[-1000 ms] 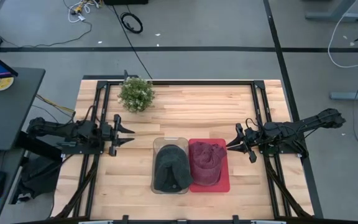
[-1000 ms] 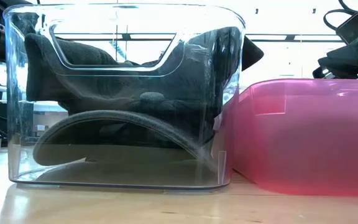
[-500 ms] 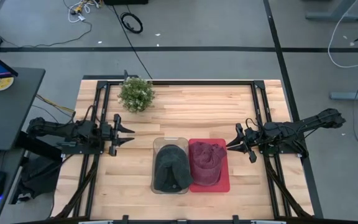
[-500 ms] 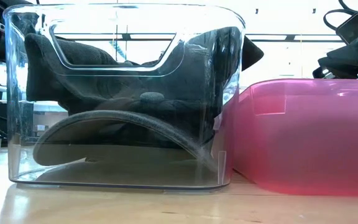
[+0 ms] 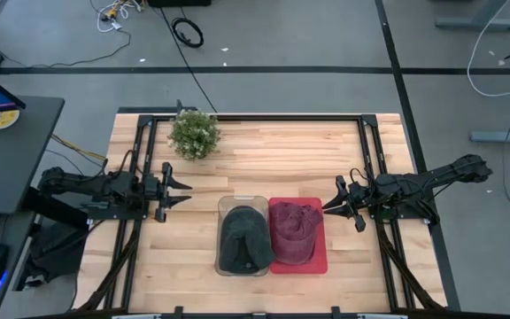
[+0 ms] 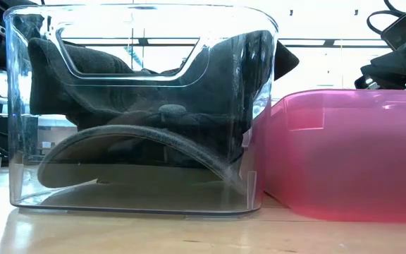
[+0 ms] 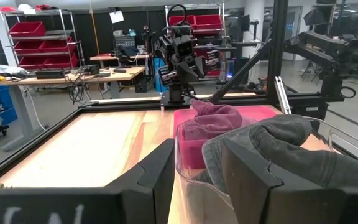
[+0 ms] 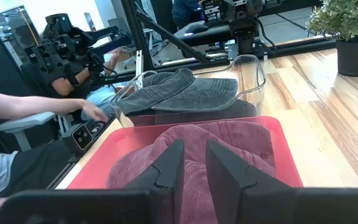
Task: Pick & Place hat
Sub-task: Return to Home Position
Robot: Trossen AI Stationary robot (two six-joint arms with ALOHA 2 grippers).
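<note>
Found the left gripper (image 5: 180,190) set back over the left edge of the pale wooden worktop (image 5: 264,155), well apart from both bins and pointing inward at them. Saw its jaws partly open and gripping nothing, presumably a resting pose with no more lifting due on that side. Noted a small green potted plant (image 5: 193,133) near the back left corner, clear of the bins and no part of the job by the look of it.

Located the clear plastic bin (image 5: 222,213) midway along the front edge, with the dark grey fabric cap (image 5: 244,239) inside it, crown up, brim bowed against the bin floor in the low view. Judged the fit snug, hence the bent brim. Found the shallow red plastic bin (image 5: 320,261) pressed against the clear bin's right wall, the two touching, probably placed together so as to sit within reach of both arms. Saw the crumpled red cloth cap (image 5: 292,232) lying in it, heaped above the rim.

Found the right gripper (image 5: 330,206) just beside the red bin's back right corner, above the worktop and aimed at the bins. Saw its jaws close together, with only a slim gap and nothing between them. Judged the sorting finished, both caps binned by colour, and only the arms' retreat outstanding.
</note>
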